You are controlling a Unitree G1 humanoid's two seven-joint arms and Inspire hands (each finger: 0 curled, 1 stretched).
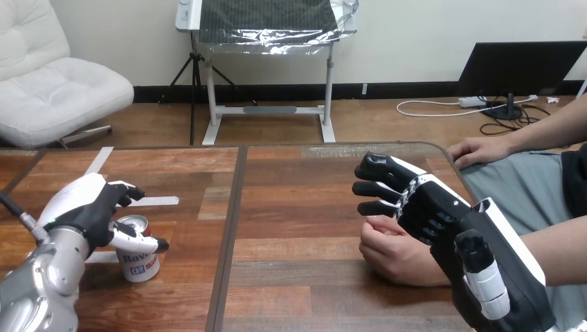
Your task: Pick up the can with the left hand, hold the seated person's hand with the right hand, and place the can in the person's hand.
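The small red-and-white metal can (pixel 142 266) is standing upright at the left of the brown wooden table (pixel 297 207), with the robot's left hand (pixel 90 207) open around it, thumb crossing its front and fingers beyond its rim, clear of it. To the right, the right hand (pixel 432 207) is held straight-fingered in the air above the table, not touching the person's cupped hand (pixel 391 256). The person's other hand (pixel 477 150) is resting at the far edge.
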